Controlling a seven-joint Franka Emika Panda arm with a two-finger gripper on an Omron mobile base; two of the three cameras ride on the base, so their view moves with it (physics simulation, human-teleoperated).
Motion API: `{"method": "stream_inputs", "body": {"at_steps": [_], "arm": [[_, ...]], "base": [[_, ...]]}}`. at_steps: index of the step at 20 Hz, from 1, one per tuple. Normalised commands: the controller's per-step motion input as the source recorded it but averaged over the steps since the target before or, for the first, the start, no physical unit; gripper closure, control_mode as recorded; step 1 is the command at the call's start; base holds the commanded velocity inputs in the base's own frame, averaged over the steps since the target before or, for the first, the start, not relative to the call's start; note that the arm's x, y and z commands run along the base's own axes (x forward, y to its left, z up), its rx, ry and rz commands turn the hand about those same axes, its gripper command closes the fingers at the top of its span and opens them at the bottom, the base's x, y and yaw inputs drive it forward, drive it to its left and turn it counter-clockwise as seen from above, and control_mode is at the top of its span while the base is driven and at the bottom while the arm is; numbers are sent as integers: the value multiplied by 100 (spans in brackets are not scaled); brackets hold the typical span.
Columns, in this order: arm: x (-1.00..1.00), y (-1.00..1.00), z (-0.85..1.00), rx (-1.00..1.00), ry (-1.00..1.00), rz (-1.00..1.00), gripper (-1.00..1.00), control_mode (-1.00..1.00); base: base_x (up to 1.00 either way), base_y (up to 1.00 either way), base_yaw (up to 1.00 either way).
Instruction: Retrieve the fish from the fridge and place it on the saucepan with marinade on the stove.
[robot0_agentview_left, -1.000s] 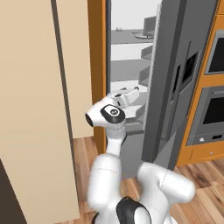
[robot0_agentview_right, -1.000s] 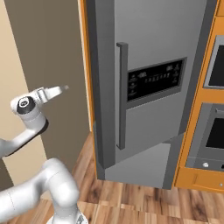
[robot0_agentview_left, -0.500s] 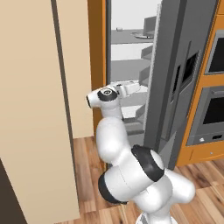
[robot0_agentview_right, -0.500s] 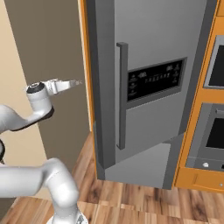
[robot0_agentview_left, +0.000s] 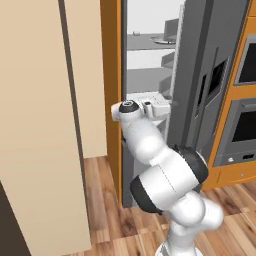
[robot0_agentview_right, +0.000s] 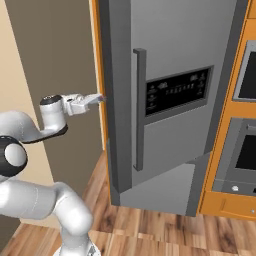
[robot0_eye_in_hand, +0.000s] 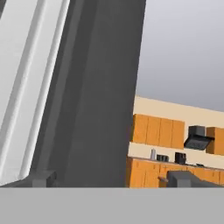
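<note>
The fridge (robot0_agentview_left: 150, 75) stands open, its white inside and grey shelves showing. Its grey door (robot0_agentview_right: 170, 100) with bar handle and black display swings out toward me. A shallow pale plate (robot0_agentview_left: 165, 41) lies on an upper shelf; a tiny dark shape on it may be the fish, too small to be sure. My gripper (robot0_agentview_left: 169, 104) is level with a middle shelf, right at the door's free edge (robot0_agentview_right: 103, 97). It is open and holds nothing. In the hand view the fingertips (robot0_eye_in_hand: 43, 178) stand wide apart with the dark door edge (robot0_eye_in_hand: 100, 96) ahead. The saucepan and the stove are out of view.
Black-windowed wall ovens (robot0_agentview_left: 245, 125) in orange cabinets flank the fridge on the right. A tall beige panel (robot0_agentview_left: 45, 125) stands on the left. Wooden floor (robot0_agentview_right: 165, 230) lies in front. Orange kitchen cabinets (robot0_eye_in_hand: 157, 131) and a black hood (robot0_eye_in_hand: 197, 139) show far off past the door.
The arm has swung up and the gripper has moved right, from in front of the shelves to the free edge of the fridge door. It has stayed open.
</note>
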Motion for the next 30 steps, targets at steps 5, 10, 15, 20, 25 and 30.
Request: {"method": "stream_inputs", "body": {"at_steps": [5,10,15,20,25,30], "arm": [[-100,-66,0,1,-22,-10,-100,-100],[-100,-63,0,2,-9,-3,-100,-100],[-95,-37,0,0,-1,0,-100,-100],[-4,78,0,-11,0,15,-100,-100],[66,49,0,-2,-6,43,-100,-100],[100,10,-2,5,0,27,-100,-100]], "base": [[0,0,0],[0,0,0],[0,0,0],[0,0,0],[0,0,0],[0,0,0]]}}
